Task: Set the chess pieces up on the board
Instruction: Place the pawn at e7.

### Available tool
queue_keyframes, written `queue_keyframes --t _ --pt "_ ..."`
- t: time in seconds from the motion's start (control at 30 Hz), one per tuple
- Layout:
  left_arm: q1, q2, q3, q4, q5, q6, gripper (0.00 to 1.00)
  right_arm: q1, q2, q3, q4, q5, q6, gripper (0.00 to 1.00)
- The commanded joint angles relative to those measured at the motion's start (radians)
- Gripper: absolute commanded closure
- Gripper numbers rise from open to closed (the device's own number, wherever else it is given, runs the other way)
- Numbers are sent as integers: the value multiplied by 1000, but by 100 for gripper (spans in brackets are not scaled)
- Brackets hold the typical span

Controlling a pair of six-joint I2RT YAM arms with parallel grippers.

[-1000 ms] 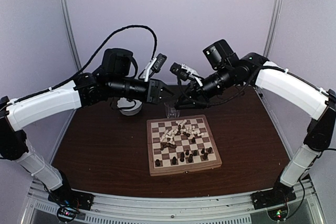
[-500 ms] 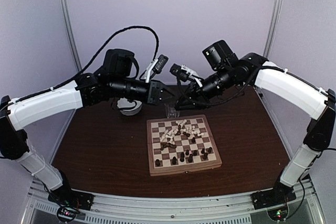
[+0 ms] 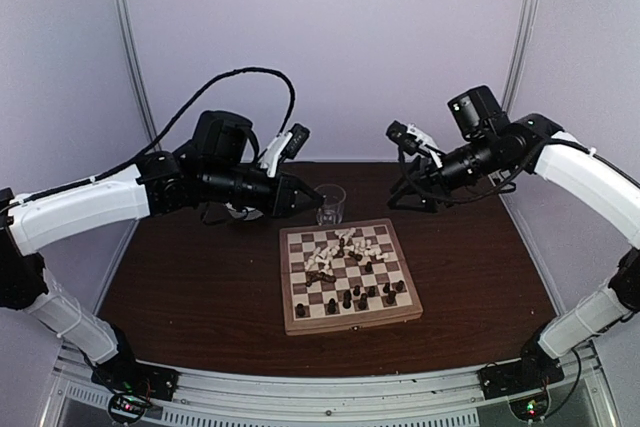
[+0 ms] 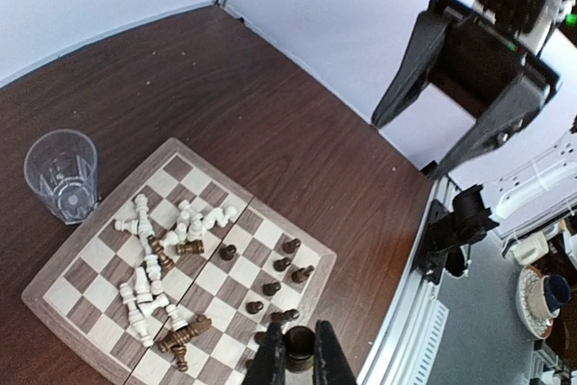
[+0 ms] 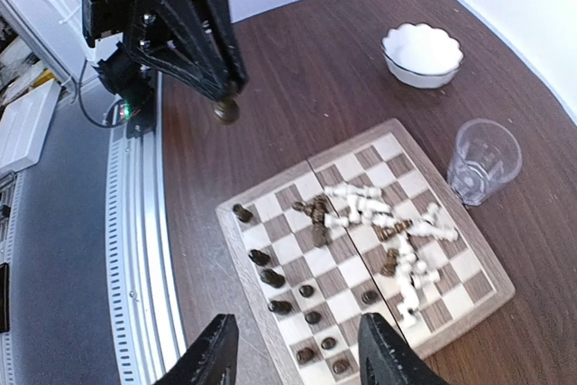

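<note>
**Top view.** My left claw (image 3: pixel 308 200) hangs above the table (image 3: pixel 200 277), beside the clear glass (image 3: pixel 331 204), past the far edge of the board (image 3: pixel 352 324). The board sits mid-table, nearer the near edge. My right claw (image 3: pixel 408 201) hangs high toward the far right corner. Of the chess pieces (image 3: pixel 350 247), cream ones and a few dark ones lie heaped on the board's far half. Dark ones stand in its near rows.

**Left wrist.** The claw is closed on one dark piece (image 4: pixel 299 347), which sits between the fingertips.
- Judgement: carry it to a free square in the near rows and descend straight.
- Let go only once the base is seated.
- The neighbours stand close, so line the fingers up with the gaps.

**Right wrist.** The fingers are apart with nothing between them. A white bowl (image 5: pixel 422 53) sits toward the far left corner. The table is dark brown wood grain and looks smooth, so a piece may slide. The walls are pale, and a metal rail (image 5: pixel 135 223) runs along the near edge.
</note>
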Motion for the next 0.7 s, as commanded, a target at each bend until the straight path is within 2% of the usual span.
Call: queue_keyframes --t 0.0,0.07,0.23,0.37,0.67 --pt "-4 3 -115 77 -56 51 100 -122 -104 -170 46 -41 -21 52" --pt "-4 21 -156 126 -56 60 100 -168 -168 -273 100 -20 -24 51" --pt "-7 90 -244 294 -19 77 100 -273 -338 -509 271 4 6 42" --pt "-14 157 -280 421 4 96 100 -332 -353 -531 282 1 3 41" --pt "-22 281 -294 583 56 107 100 -351 -355 -555 303 -8 -12 41"
